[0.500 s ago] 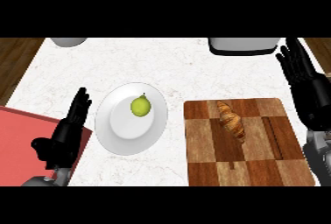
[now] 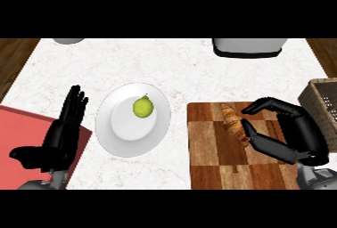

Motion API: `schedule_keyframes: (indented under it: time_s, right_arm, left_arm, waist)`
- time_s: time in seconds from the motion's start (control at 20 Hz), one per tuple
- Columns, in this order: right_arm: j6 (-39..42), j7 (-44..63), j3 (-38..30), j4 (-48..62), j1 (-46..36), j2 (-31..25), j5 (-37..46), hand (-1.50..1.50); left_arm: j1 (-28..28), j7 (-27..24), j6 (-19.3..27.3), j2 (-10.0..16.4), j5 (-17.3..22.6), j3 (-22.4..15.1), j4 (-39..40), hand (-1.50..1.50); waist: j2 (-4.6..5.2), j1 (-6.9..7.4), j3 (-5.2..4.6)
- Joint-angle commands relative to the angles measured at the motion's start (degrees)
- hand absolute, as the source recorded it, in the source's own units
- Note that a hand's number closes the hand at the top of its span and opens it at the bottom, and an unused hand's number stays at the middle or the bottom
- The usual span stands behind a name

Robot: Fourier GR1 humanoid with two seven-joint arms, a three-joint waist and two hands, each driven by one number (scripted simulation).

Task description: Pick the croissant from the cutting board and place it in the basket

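Wooden cutting board (image 2: 211,167) holds one croissant (image 2: 232,120), right hand (image 2: 293,140) cupped beside

Woven brown basket (image 2: 322,104) clipped by right edge. Grey-white rounded object (image 2: 248,46) and small grey object (image 2: 67,40) cut off at top, unidentifiable. Red mat (image 2: 20,129) runs off left.

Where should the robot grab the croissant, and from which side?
Grip the croissant across its thick middle, coming from its right side, where the right hand is. It lies flat on the cutting board, long way pointing away from the robot, so pinching across its narrow width probably fits better than end to end.
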Motion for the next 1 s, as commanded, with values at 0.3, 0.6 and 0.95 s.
schedule_keyframes:
  time_s: [0.3, 0.6, 0.95]
  right_arm:
    - [-26.11, 19.89, 10.78, 0.76, 1.94, 9.50, 33.04, -1.50]
    - [-16.94, 42.23, 6.59, -2.11, -0.70, -1.43, 47.53, -1.50]
    - [12.85, 63.09, 8.82, -14.00, -7.18, -10.33, 40.60, -1.50]
  left_arm:
    - [0.48, -0.41, 0.62, -1.99, 0.08, 0.57, 0.24, 0.00]
    - [1.37, 0.09, 1.21, -1.78, -0.09, 0.95, -0.46, 0.00]
    - [-0.71, 2.05, -1.06, 0.18, 1.28, 2.57, -1.49, 0.00]
  waist:
    - [-0.38, -1.36, -0.57]
    - [-0.91, -1.93, -0.86]
    - [-0.70, -1.15, -0.57]
